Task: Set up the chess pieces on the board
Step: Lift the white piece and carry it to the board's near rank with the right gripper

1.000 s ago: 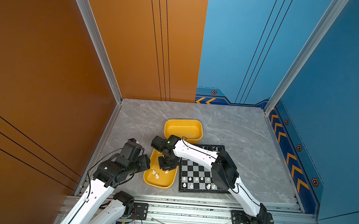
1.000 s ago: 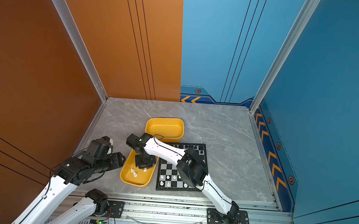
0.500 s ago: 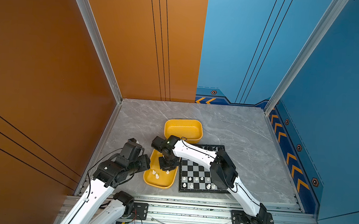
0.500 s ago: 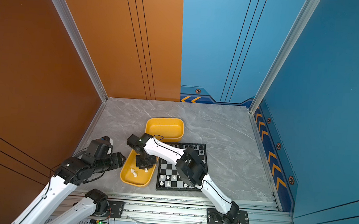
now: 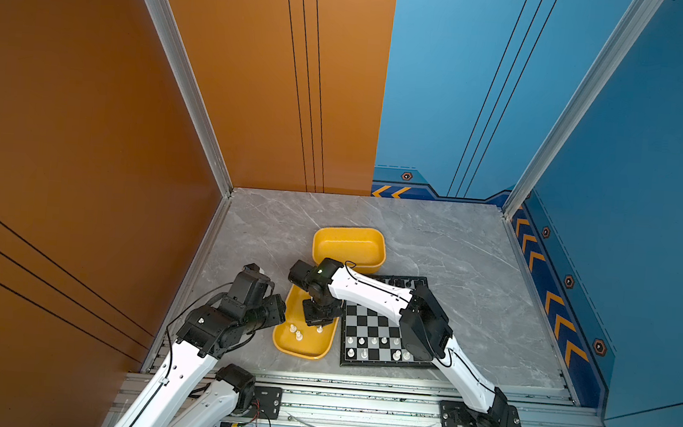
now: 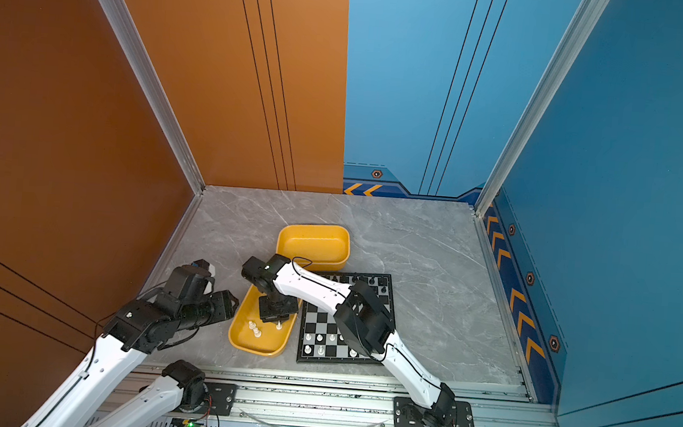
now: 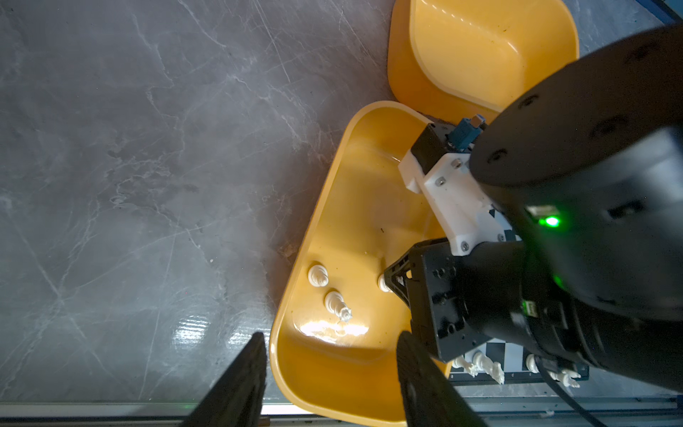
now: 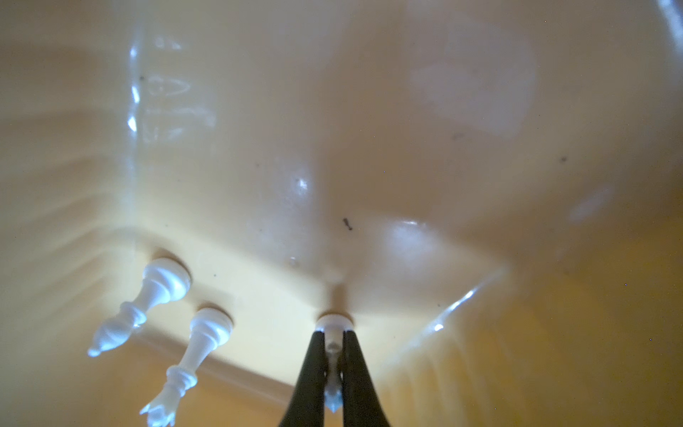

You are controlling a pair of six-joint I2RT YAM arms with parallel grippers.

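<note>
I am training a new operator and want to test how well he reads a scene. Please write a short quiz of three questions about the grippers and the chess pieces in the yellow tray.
1. True or false: the left gripper holds a chess piece.
2. What is the right gripper shut on? A) a white piece in the nearer yellow tray; B) a black piece; C) the tray's rim.
3. How many other white pieces stand free in that tray?
Key: 1 false, its jaws are open and empty; 2 A; 3 two.
</note>
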